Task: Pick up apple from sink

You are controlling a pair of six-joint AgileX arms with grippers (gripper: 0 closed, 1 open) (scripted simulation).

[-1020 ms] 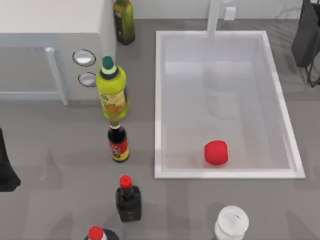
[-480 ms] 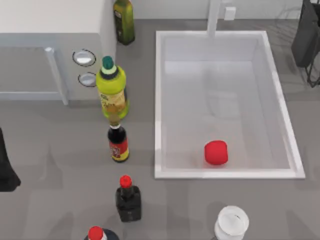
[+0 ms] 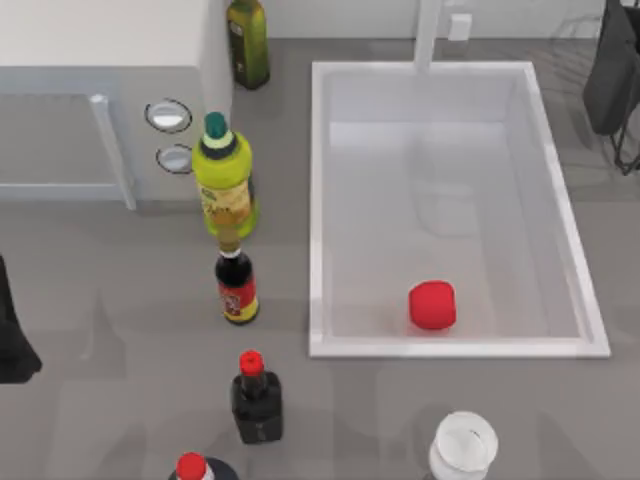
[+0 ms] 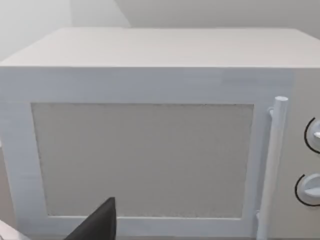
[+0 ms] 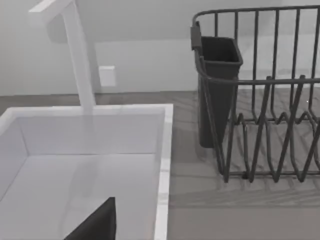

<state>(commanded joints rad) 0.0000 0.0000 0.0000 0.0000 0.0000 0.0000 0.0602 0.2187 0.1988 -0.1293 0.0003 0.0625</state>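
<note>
The apple (image 3: pixel 432 305) lies on the sink (image 3: pixel 450 348) floor, near its front rim, untouched; left claw (image 3: pixel 12 345) parked at the counter's left edge, right claw (image 3: pixel 612 80) far right; finger spread indiscernible.

My top camera looks down on the table at a slant, taking in the sink (image 3: pixel 330 200) at centre-right and the microwave (image 3: pixel 100 60) at upper left. My left wrist camera sits low and close, facing the microwave door (image 4: pixel 142 160) head-on. My right wrist camera looks across the sink's far corner (image 5: pixel 165 145) toward the faucet (image 5: pixel 80 65) and dish rack (image 5: pixel 260 125). Each wrist view overlaps the top view, not each other.
</note>
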